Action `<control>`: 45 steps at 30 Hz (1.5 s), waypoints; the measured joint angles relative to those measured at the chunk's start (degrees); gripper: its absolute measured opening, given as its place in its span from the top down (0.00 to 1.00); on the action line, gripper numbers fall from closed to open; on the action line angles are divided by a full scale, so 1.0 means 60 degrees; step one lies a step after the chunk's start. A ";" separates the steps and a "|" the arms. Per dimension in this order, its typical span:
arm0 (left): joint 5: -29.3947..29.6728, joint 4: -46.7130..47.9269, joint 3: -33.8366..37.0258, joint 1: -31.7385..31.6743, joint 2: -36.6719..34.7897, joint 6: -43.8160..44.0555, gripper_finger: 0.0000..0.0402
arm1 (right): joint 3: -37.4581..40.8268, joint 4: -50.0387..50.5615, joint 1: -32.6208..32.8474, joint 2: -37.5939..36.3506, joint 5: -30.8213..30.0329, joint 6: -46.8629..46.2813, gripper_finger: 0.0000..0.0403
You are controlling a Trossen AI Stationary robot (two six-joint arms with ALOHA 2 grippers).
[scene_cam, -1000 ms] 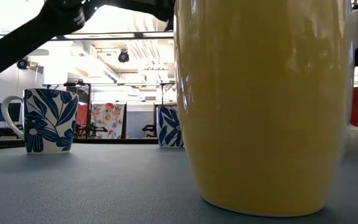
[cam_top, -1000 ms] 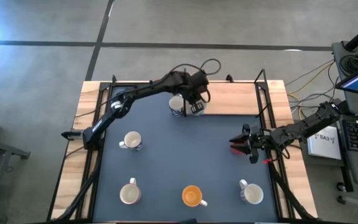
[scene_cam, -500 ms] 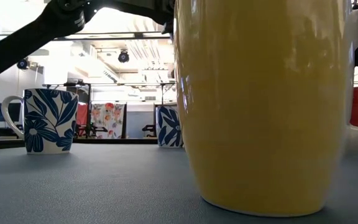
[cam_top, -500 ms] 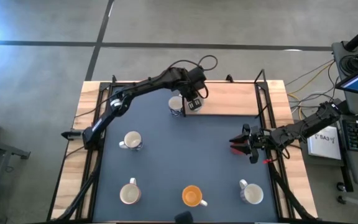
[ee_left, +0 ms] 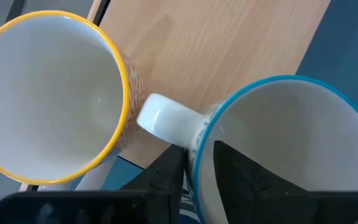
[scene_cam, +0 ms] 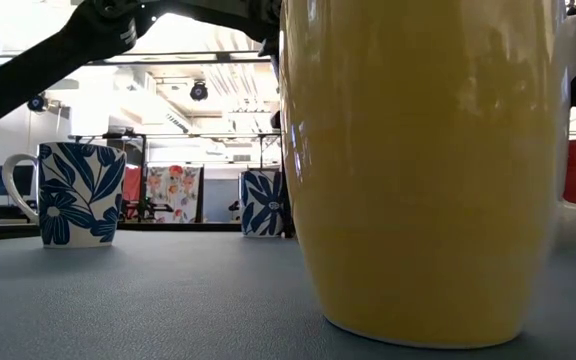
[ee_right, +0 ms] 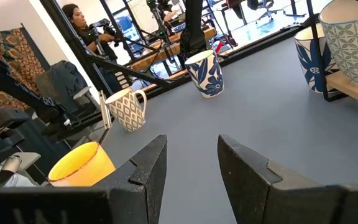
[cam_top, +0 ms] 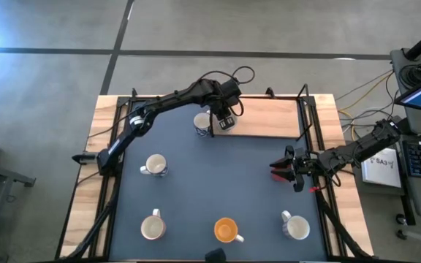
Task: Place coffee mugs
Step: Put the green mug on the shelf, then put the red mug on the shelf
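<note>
My left gripper (cam_top: 221, 120) is at the table's far edge, opening around the rim of a blue-rimmed coffee mug (ee_left: 284, 143); the gripper hides this mug in the high view. Just left of it a blue-flowered mug (cam_top: 202, 124) with a yellow rim (ee_left: 48, 93) stands on the mat, and the blue-rimmed mug's handle (ee_left: 166, 121) reaches up to it. Another flowered mug (cam_top: 154, 166), a cream one (cam_top: 152, 226), an orange one (cam_top: 226, 230) and a white one (cam_top: 296, 226) stand upright on the mat. My right gripper (cam_top: 280, 169) waits open over the table's right side. My left gripper is letting go of the blue-rimmed mug's rim (ee_left: 196, 146) right beside the handle. One finger (ee_left: 247, 174) is inside the mug and one (ee_left: 160, 180) outside. The fingers come from above, pointing down. The mug is upright, and in the right wrist view its base (ee_right: 347, 78) sits on the wooden board.
A light wooden board (cam_top: 265, 117) lies along the far edge, with dark frame rails (cam_top: 309, 124) on both sides of the mat. In the low view the orange mug (scene_cam: 418, 170) stands close to the camera and hides much of the table. People and equipment show in the room beyond.
My left gripper has moved a little toward the table's left edge along the far side, and is now opening around its mug. The flowered mug beside it has slid the same way on the mat, staying upright.
</note>
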State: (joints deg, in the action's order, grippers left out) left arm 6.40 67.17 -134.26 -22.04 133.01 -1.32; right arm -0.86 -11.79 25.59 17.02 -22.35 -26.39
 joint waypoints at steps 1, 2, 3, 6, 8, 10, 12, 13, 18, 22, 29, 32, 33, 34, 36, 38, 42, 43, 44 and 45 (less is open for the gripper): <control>0.0002 -0.0003 0.0000 0.0000 0.0000 -0.0042 0.81 | 0.0000 -0.0001 0.0001 0.0000 0.0000 0.0000 0.67; 0.0008 -0.0003 0.0000 0.0000 0.0000 -0.0114 0.80 | 0.0000 -0.0004 -0.0002 0.0000 0.0000 0.0000 0.67; 0.0035 -0.0005 0.0000 0.0000 0.0000 -0.0174 0.79 | 0.0000 0.0000 0.0002 0.0000 0.0000 0.0000 0.67; 0.0157 -0.0010 0.0004 0.0004 0.0000 -0.0211 0.79 | 0.0000 0.0000 -0.0002 0.0000 0.0000 0.0000 0.67; 0.0276 -0.0017 0.0004 0.0004 0.0000 -0.0231 0.78 | 0.0000 -0.0004 0.0002 0.0000 0.0000 0.0000 0.67; 0.0387 -0.0016 0.0004 0.0004 0.0000 -0.0276 0.78 | 0.0000 -0.0001 0.0001 0.0000 0.0000 0.0000 0.67; 0.0489 -0.0023 0.0000 0.0004 0.0002 -0.0377 0.78 | 0.0000 -0.0004 -0.0002 0.0000 0.0000 0.0000 0.67; 0.0553 -0.0027 0.0000 0.0004 0.0004 -0.0419 0.78 | 0.0000 -0.0003 0.0002 0.0000 0.0000 0.0000 0.67; 0.0826 -0.0051 -0.0007 0.0000 0.0004 -0.0448 0.78 | 0.0000 -0.0004 0.0002 0.0000 0.0000 0.0000 0.67; 0.1069 -0.0097 -0.0007 -0.0004 0.0004 -0.0448 0.78 | 0.0000 -0.0003 -0.0001 0.0000 0.0000 0.0000 0.67; 0.1357 -0.0119 -0.0015 -0.0011 0.0004 -0.0448 0.78 | 0.0000 -0.0002 0.0000 0.0000 0.0000 0.0000 0.67; 0.1294 -0.0116 -0.0018 -0.0011 0.0004 -0.0448 0.78 | 0.0000 -0.0004 0.0002 0.0000 0.0000 0.0000 0.67; 0.1226 -0.0097 -0.0018 0.0007 -0.0008 -0.0448 0.78 | 0.0000 -0.0004 0.0002 0.0000 0.0000 0.0000 0.67; 0.1117 -0.0064 -0.0018 0.0025 -0.0025 -0.0448 0.78 | 0.0000 -0.0004 0.0002 0.0000 0.0000 0.0000 0.67; 0.0982 -0.0008 -0.0018 0.0074 -0.0078 -0.0444 0.78 | 0.0000 -0.0004 -0.0002 0.0000 0.0000 0.0000 0.67; 0.0974 -0.0018 -0.0018 0.0115 -0.0141 -0.0444 0.78 | 0.0000 -0.0004 0.0002 0.0000 0.0000 0.0000 0.67; 0.0942 -0.0090 -0.0018 0.0142 -0.0308 -0.0444 0.78 | 0.0000 -0.0004 -0.0002 0.0000 0.0000 0.0000 0.67; 0.0942 -0.0094 -0.0018 0.0149 -0.0352 -0.0444 0.78 | 0.0000 0.0000 -0.0002 0.0000 0.0000 0.0000 0.67; 0.0937 -0.0089 -0.0018 0.0152 -0.0404 -0.0444 0.78 | 0.0000 -0.0001 0.0001 0.0000 0.0000 0.0000 0.67; 0.0937 -0.0094 -0.0018 0.0169 -0.0433 -0.0444 0.78 | 0.0000 -0.0003 0.0002 0.0000 0.0000 0.0000 0.67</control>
State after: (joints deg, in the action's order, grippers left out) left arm 12.02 66.61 -134.37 -21.03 130.41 -3.99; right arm -0.86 -11.81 25.60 17.02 -22.35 -26.39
